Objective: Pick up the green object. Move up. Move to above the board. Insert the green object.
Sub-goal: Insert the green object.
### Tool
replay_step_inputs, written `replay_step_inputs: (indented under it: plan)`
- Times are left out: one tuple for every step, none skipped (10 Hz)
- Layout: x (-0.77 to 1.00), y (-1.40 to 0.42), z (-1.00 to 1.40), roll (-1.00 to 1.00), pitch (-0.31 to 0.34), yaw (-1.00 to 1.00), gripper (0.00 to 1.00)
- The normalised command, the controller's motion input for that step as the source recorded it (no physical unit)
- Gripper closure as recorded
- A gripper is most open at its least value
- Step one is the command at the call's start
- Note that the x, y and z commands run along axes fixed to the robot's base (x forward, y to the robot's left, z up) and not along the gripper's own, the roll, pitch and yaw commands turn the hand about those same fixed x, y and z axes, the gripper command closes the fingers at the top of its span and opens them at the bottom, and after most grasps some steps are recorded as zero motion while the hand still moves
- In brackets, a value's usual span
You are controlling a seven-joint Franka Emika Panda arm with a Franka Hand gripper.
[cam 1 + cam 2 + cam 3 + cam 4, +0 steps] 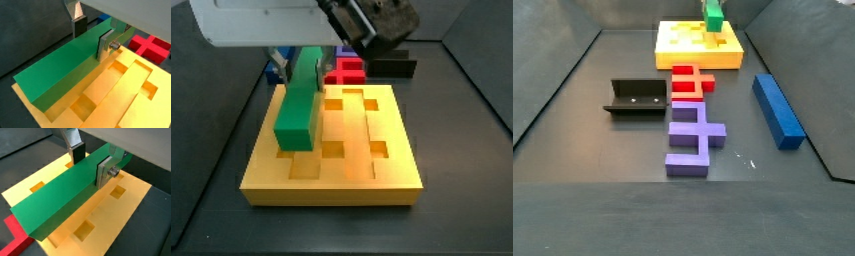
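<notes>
Silver-fingered gripper (90,164) with dark pads around plain green object (60,198); yellow-orange board (392,170); red cross (687,80), purple cross (691,135), blue bar (776,108), dark fixture (640,96).

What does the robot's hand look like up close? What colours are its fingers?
In both wrist views the hand has two flat, shiny silver metal fingers with dark pads at the tips. One finger plate carries a small round silver bolt. In a side view, the hand's body is a white casing with a chunky black block at its side.
</notes>
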Motion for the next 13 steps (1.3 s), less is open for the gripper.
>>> replay_step_inputs:
  plan:
    - [0.11, -0.25, -0.38, 0.25, 0.0, 0.22, 1.0]
    - [0.06, -0.21, -0.39, 0.26, 0.0, 0.22, 1.0]
    - [0.1, -0.17, -0.4, 0.28, 0.0, 0.18, 1.0]
    - [0.11, -0.02, -0.42, 0.22, 0.0, 0.0, 1.0]
    - [-0.01, 0.09, -0.17, 0.0, 0.0, -0.12, 1.0]
    - [0.0, 0.11, -0.08, 0.0, 0.0, -0.13, 1.0]
    - [0.0, 0.07, -0.06, 0.0, 0.0, -0.03, 1.0]
    - [0.0, 0.07, -0.09, 0.0, 0.0, 0.0, 1.0]
    - [0.0, 0.07, -0.15, 0.0, -0.01, 0.0, 1.0]
    - [-0.05, 0.0, -0.19, 0.0, -0.05, 0.0, 1.0]
    - [-0.12, 0.0, -0.18, -0.01, -0.081, 0.0, 1.0]
    - [0.0, -0.09, -0.19, -0.05, -0.076, 0.0, 1.0]
    - [0.0, 0.0, -0.18, -0.03, -0.06, 0.0, 1.0]
